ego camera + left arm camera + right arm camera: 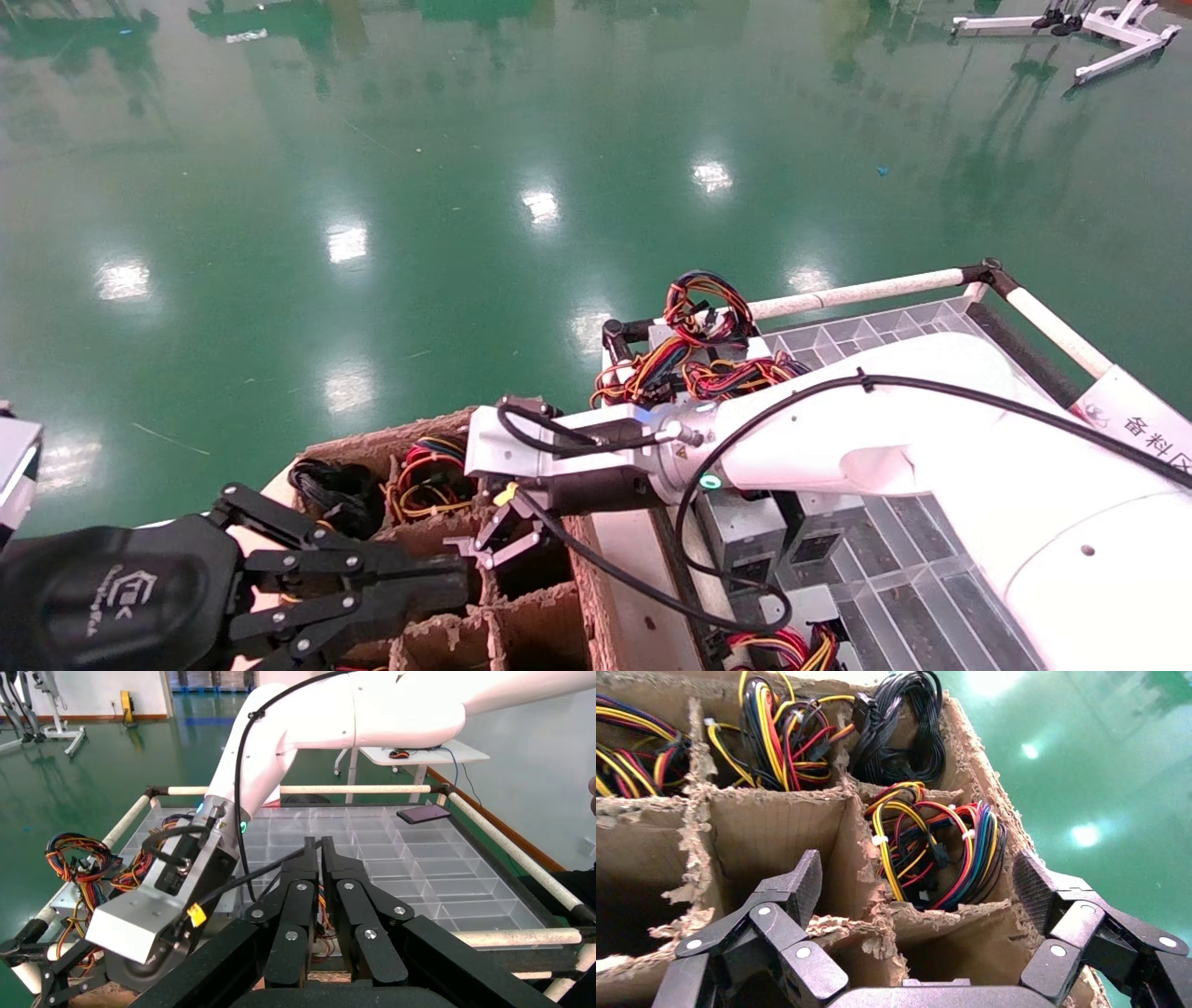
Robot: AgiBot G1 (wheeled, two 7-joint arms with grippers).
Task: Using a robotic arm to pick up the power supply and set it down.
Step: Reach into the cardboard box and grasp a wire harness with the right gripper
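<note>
My right gripper hangs open over a torn cardboard carton of divided cells. In the right wrist view its fingers straddle one cell that holds a power supply's looped red, yellow, blue and black wires; the metal box is hidden down in the cell. Nothing is gripped. Other silver-grey power supplies lie on the clear tray under the white right arm. My left gripper is shut and empty over the carton, its closed tips pointing toward the tray.
Neighbouring carton cells hold more wire bundles and a black cable coil. The clear compartment tray has white padded rails around it, with a dark flat device at its far side. Green floor surrounds everything.
</note>
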